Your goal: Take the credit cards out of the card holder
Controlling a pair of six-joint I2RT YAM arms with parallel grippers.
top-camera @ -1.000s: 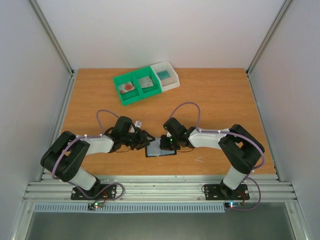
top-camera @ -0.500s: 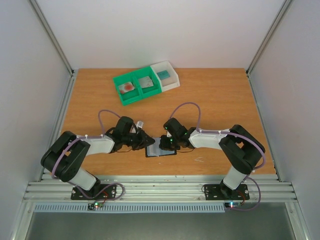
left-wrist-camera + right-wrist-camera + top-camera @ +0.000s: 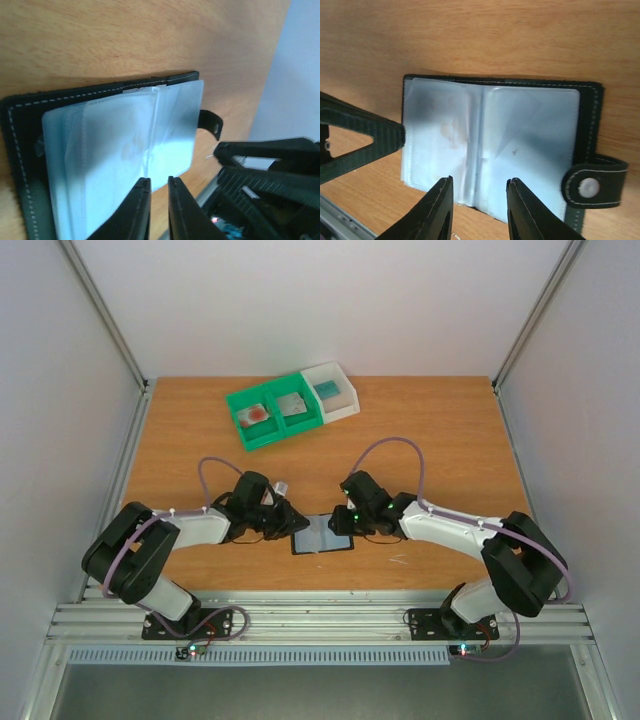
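Observation:
The card holder [image 3: 322, 538] lies open on the table between my grippers, grey-blue pockets up, clasp tab [image 3: 592, 187] at its right end. A pale credit card with a faint red blotch [image 3: 447, 132] sits inside the left pocket; it also shows in the left wrist view [image 3: 131, 147]. My left gripper [image 3: 296, 525] [image 3: 158, 178] is at the holder's left edge, jaws only narrowly apart and empty. My right gripper [image 3: 338, 527] [image 3: 480, 179] is open and empty over the holder's middle fold. Two more cards [image 3: 257, 414] lie in the green bin.
A green bin [image 3: 240, 430] and an attached white bin [image 3: 349, 402] with a teal item stand at the back left of the table. The left gripper's finger [image 3: 380, 135] touches the holder's left edge in the right wrist view.
The right arm's elbow has swung out to the right and its gripper has drawn slightly right over the holder. The left gripper has stayed at the holder's left edge.

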